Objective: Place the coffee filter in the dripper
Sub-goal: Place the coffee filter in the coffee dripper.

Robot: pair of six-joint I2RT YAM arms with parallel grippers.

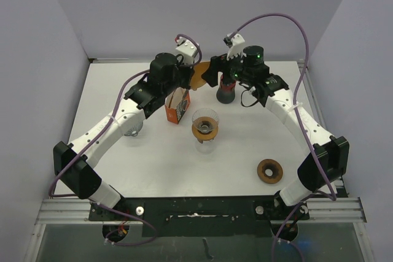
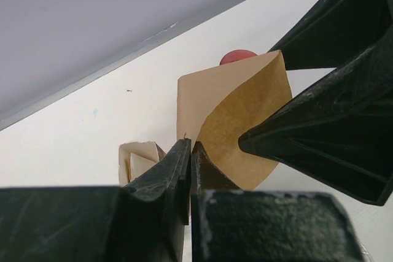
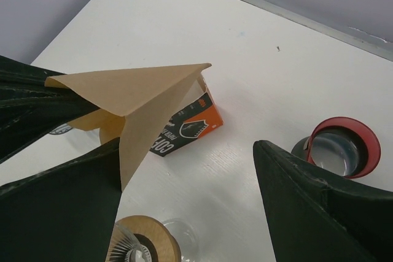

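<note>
A brown paper coffee filter [image 1: 198,77] hangs in the air at the back of the table, above the filter box. My left gripper [image 1: 188,80] is shut on its lower edge; the left wrist view shows the jaws [image 2: 190,146] pinched on the filter [image 2: 245,127]. My right gripper [image 1: 211,72] is open, its fingers either side of the filter [image 3: 135,90]. In the right wrist view its left finger [image 3: 61,207] lies against the filter's lower flap. The glass dripper with a wooden collar [image 1: 205,127] stands in front of both grippers and also shows in the right wrist view [image 3: 144,243].
An orange and black filter box [image 1: 177,107] stands open under the filter. A red-lidded jar [image 1: 226,92] stands right of it. A wooden ring [image 1: 269,170] lies at the front right. A glass piece [image 1: 131,129] sits under the left arm.
</note>
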